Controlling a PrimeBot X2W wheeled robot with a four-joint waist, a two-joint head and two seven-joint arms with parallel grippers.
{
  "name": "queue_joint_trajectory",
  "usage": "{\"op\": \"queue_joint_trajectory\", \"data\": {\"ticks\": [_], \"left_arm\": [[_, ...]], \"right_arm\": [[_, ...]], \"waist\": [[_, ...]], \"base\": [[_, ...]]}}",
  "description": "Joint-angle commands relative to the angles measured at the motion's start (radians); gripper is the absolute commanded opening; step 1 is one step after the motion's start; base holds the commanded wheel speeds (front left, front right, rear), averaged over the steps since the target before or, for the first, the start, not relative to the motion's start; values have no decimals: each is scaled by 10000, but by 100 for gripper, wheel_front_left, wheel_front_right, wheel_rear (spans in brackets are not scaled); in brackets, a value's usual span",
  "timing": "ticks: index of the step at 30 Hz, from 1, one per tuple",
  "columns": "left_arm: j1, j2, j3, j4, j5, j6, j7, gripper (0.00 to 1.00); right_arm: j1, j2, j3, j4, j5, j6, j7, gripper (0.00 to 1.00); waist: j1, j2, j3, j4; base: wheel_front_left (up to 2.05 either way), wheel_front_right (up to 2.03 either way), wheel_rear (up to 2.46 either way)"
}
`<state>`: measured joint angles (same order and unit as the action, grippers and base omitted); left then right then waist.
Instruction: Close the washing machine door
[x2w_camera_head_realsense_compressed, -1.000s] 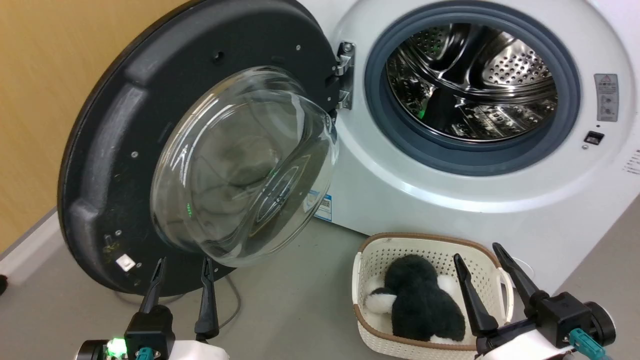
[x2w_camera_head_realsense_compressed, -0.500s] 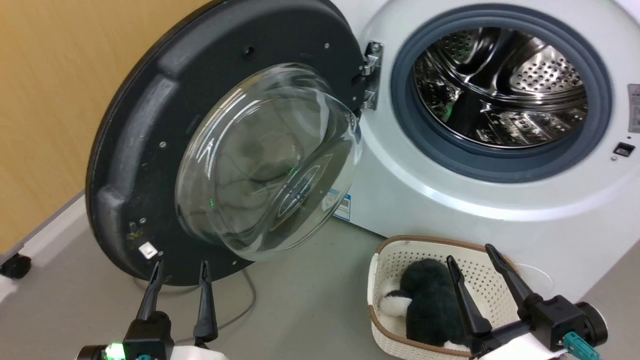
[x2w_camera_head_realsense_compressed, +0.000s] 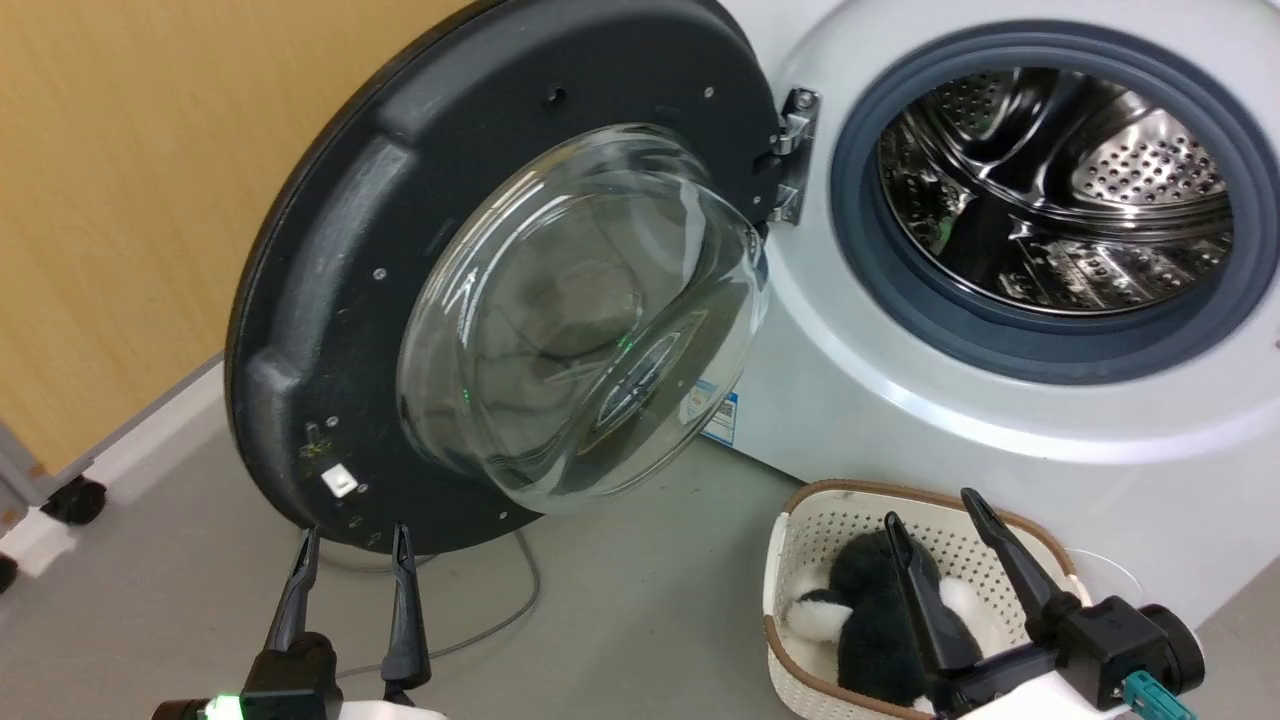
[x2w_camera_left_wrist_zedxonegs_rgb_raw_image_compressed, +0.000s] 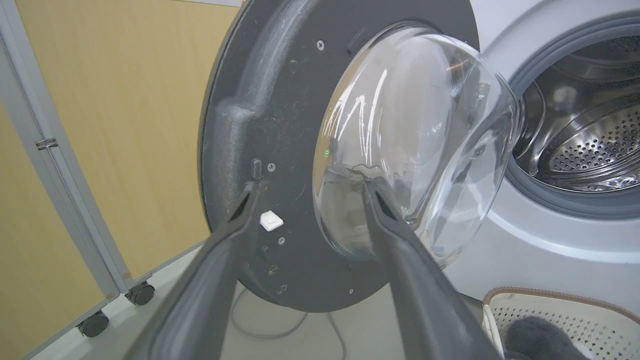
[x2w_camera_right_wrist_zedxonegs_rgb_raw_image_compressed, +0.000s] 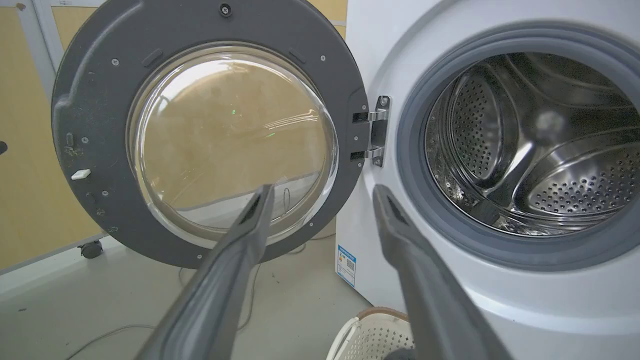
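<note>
The washing machine door (x2w_camera_head_realsense_compressed: 340, 280) (x2w_camera_left_wrist_zedxonegs_rgb_raw_image_compressed: 280, 125) (x2w_camera_right_wrist_zedxonegs_rgb_raw_image_compressed: 95, 125) stands wide open to the left, its clear glass bowl (x2w_camera_head_realsense_compressed: 580, 320) bulging toward me and its metal hinge (x2w_camera_head_realsense_compressed: 792, 155) (x2w_camera_right_wrist_zedxonegs_rgb_raw_image_compressed: 375, 131) at its right edge. The white washing machine (x2w_camera_head_realsense_compressed: 900, 400) (x2w_camera_right_wrist_zedxonegs_rgb_raw_image_compressed: 380, 45) shows its grey gasket and steel drum (x2w_camera_head_realsense_compressed: 1060, 190) (x2w_camera_right_wrist_zedxonegs_rgb_raw_image_compressed: 535, 150). My left gripper (x2w_camera_head_realsense_compressed: 352, 540) (x2w_camera_left_wrist_zedxonegs_rgb_raw_image_compressed: 310, 186) is open, low, just below the door's bottom rim, holding nothing. My right gripper (x2w_camera_head_realsense_compressed: 930, 505) (x2w_camera_right_wrist_zedxonegs_rgb_raw_image_compressed: 322, 187) is open above the basket, also holding nothing.
A white perforated basket (x2w_camera_head_realsense_compressed: 810, 530) (x2w_camera_right_wrist_zedxonegs_rgb_raw_image_compressed: 370, 335) with a black-and-white plush toy (x2w_camera_head_realsense_compressed: 880, 620) sits on the grey floor in front of the machine. A grey cable (x2w_camera_head_realsense_compressed: 500, 610) lies under the door. A wood-coloured partition (x2w_camera_head_realsense_compressed: 120, 200) on castors (x2w_camera_head_realsense_compressed: 75, 500) stands left.
The whole head view has shifted, so door and machine now sit further right in it; the camera has turned left. Both grippers stay open and low, the door remains wide open.
</note>
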<state>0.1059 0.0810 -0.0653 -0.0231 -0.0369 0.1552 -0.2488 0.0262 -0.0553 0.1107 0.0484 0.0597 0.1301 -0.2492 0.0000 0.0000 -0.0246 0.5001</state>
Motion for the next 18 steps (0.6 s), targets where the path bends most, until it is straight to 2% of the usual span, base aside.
{"op": "queue_joint_trajectory", "data": {"ticks": [1, 8, 9, 10, 16, 18], "left_arm": [[157, 72, -10, -12, -20, 47, -117, 100], [140, 70, 25, -8, -36, 64, -130, 100], [129, 36, 31, -3, -276, -87, -130, 4], [103, 23, 55, -63, -368, -141, -130, 0], [-415, 262, 676, -770, -630, -268, -130, 0], [-1183, 816, 1425, -915, -1103, -590, -130, 0]], "right_arm": [[-125, 51, 37, 32, 36, 6, -113, 100], [-118, 51, 60, 24, 7, 6, -126, 100], [-101, 51, 50, 15, 9, 6, -126, 100], [-92, 51, 45, 14, 16, 6, -126, 100], [-29, 51, 11, -14, -2, 6, -126, 100], [62, 51, -69, -86, -54, 6, -126, 100]], "waist": [[0, 0, 0, 70], [0, 0, 4, 99], [0, 0, 1, 97], [0, 0, -1, 97], [0, 0, 4, 107], [0, 0, 57, 99]], "base": [[0, 0, 0], [0, 0, 0], [0, 0, 0], [0, 0, 0], [0, 0, 0], [0, 0, 0]]}}
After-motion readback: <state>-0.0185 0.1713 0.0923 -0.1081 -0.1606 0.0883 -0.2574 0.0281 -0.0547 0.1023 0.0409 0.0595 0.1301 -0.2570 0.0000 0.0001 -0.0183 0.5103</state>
